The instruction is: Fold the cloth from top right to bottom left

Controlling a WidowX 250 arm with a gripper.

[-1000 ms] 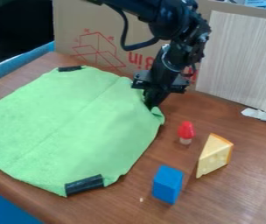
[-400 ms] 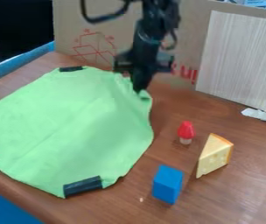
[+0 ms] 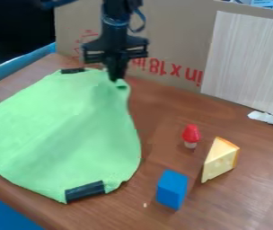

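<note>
The green cloth (image 3: pixel 61 130) lies over the left of the table (image 3: pixel 247 193), its far right corner lifted. Your gripper (image 3: pixel 116 77) hangs at the far edge, closed on that corner. One black strip (image 3: pixel 85 191) sits at the cloth's near edge, another (image 3: pixel 72 70) at its far edge. To the right you have a red-topped toy (image 3: pixel 191 136), a cheese wedge (image 3: pixel 220 159) and, nearer, a blue block (image 3: pixel 172 189). Cardboard (image 3: pixel 169 40) stands behind.
</note>
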